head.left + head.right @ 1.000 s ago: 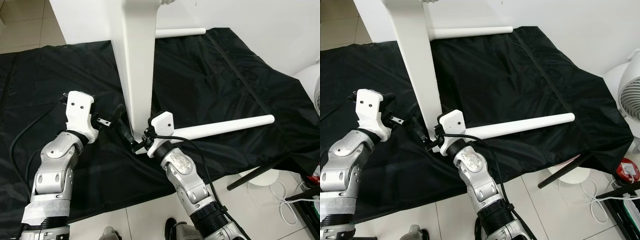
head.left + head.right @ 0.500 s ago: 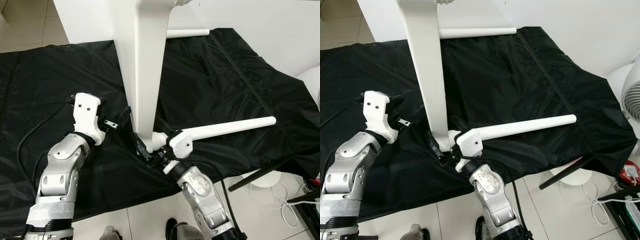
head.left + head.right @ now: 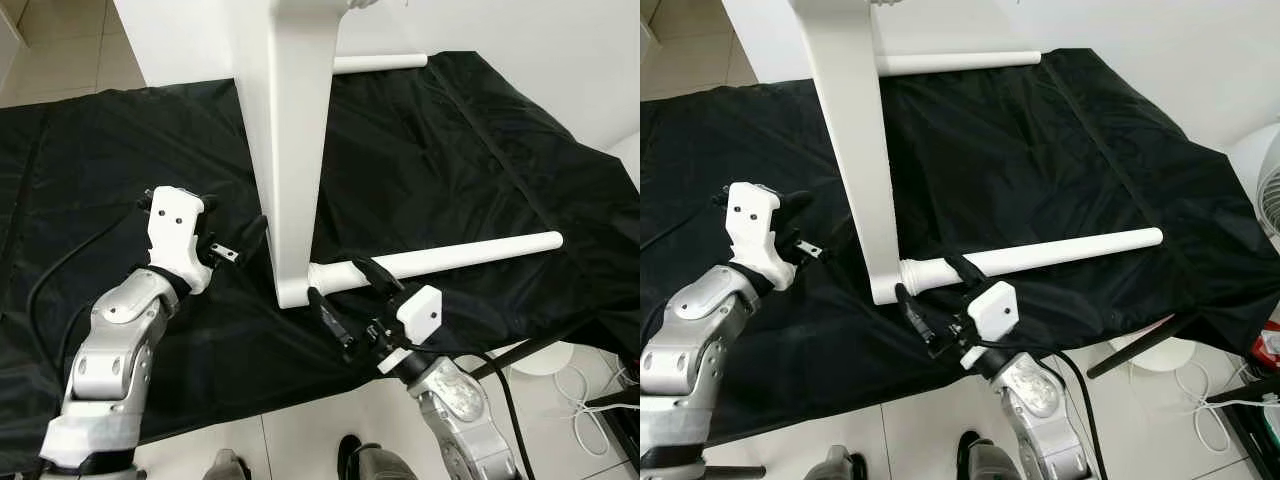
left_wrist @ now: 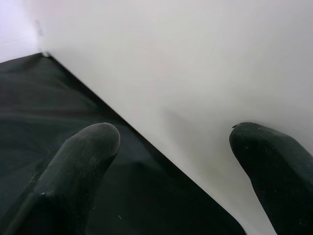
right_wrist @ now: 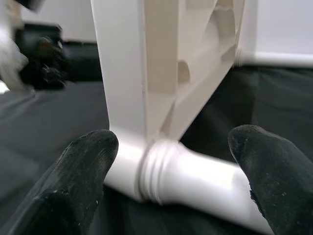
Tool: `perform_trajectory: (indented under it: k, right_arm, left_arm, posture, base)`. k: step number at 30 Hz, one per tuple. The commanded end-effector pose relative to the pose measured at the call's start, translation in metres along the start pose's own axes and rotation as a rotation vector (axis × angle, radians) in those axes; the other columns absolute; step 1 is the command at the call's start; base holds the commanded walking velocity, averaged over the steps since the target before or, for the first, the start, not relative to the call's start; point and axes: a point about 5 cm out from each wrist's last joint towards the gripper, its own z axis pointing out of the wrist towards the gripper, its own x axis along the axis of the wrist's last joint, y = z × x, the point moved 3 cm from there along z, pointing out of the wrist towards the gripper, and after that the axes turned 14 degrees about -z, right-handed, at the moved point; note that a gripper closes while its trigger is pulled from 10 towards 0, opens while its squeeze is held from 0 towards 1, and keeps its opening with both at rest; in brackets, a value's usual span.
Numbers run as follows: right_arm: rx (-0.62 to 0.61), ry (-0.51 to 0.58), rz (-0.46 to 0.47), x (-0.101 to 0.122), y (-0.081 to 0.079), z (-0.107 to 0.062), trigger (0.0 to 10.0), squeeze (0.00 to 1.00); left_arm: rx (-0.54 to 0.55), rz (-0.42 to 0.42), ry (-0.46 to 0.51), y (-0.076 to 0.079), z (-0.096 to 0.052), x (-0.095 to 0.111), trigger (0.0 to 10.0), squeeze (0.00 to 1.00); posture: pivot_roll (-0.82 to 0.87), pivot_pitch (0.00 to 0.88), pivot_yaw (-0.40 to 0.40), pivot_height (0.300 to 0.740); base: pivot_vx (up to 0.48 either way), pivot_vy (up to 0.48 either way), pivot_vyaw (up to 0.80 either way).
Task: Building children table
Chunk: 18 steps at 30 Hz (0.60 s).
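Right gripper (image 3: 348, 300) spread at tabletop (image 3: 290, 130); two legs (image 3: 440, 258) attached.

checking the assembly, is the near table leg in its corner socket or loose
In: the leg meets the tabletop's corner, its ribbed end seated against it.

One white tabletop (image 3: 290, 140), two table legs (image 3: 450, 258) (image 3: 378, 63), one black cloth (image 3: 440, 160).

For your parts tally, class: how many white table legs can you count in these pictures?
2. One leg lies on the black cloth, joined to the tabletop's near corner. The other is at the far end. More may be hidden.
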Motion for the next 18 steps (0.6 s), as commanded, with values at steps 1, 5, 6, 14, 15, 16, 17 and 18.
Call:
perform_trajectory:
  k: [1, 5, 6, 14, 15, 16, 17, 18]
  right_arm:
    - [-0.003, -0.026, -0.001, -0.005, 0.004, -0.007, 10.0, 0.0]
    - [-0.019, -0.036, -0.003, -0.007, 0.01, -0.007, 10.0, 0.0]
    - [-0.027, -0.037, 0.003, -0.008, 0.012, -0.006, 10.0, 0.0]
    - [-0.038, -0.055, 0.01, -0.011, 0.021, -0.007, 10.0, 0.0]
    - [-0.039, -0.06, 0.008, -0.013, 0.024, -0.008, 10.0, 0.0]
    - [-0.039, -0.06, 0.008, -0.013, 0.024, -0.008, 10.0, 0.0]
    - [-0.039, -0.06, 0.008, -0.013, 0.024, -0.008, 10.0, 0.0]
    - [-0.039, -0.06, 0.008, -0.013, 0.024, -0.008, 10.0, 0.0]
  left_arm:
    - [-0.19, -0.004, -0.068, 0.017, -0.007, -0.005, 10.0, 0.0]
    - [-0.144, 0.03, -0.068, 0.007, -0.013, 0.0, 10.0, 0.0]
    - [-0.127, 0.032, -0.06, 0.005, -0.015, 0.003, 10.0, 0.0]
    - [-0.165, 0.063, -0.159, 0.005, -0.044, -0.006, 10.0, 0.0]
    - [-0.191, 0.07, -0.195, 0.007, -0.051, -0.01, 10.0, 0.0]
    - [-0.191, 0.07, -0.195, 0.007, -0.051, -0.01, 10.0, 0.0]
    - [-0.191, 0.07, -0.195, 0.007, -0.051, -0.01, 10.0, 0.0]
    - [-0.191, 0.07, -0.195, 0.007, -0.051, -0.01, 10.0, 0.0]
  posture:
    - [0.09, 0.169, 0.041, 0.74]
    - [0.1, 0.165, 0.029, 0.74]
    - [0.11, 0.165, 0.024, 0.74]
    - [0.13, 0.166, -0.013, 0.74]
    - [0.13, 0.166, -0.013, 0.74]
    - [0.13, 0.166, -0.013, 0.74]
    - [0.13, 0.166, -0.013, 0.74]
    - [0.13, 0.166, -0.013, 0.74]
  base:
    - [0.0, 0.0, 0.0]
    - [0.0, 0.0, 0.0]
    - [0.0, 0.0, 0.0]
    - [0.0, 0.0, 0.0]
    - [0.0, 0.0, 0.0]
    - [0.0, 0.0, 0.0]
    - [0.0, 0.0, 0.0]
    - [0.0, 0.0, 0.0]
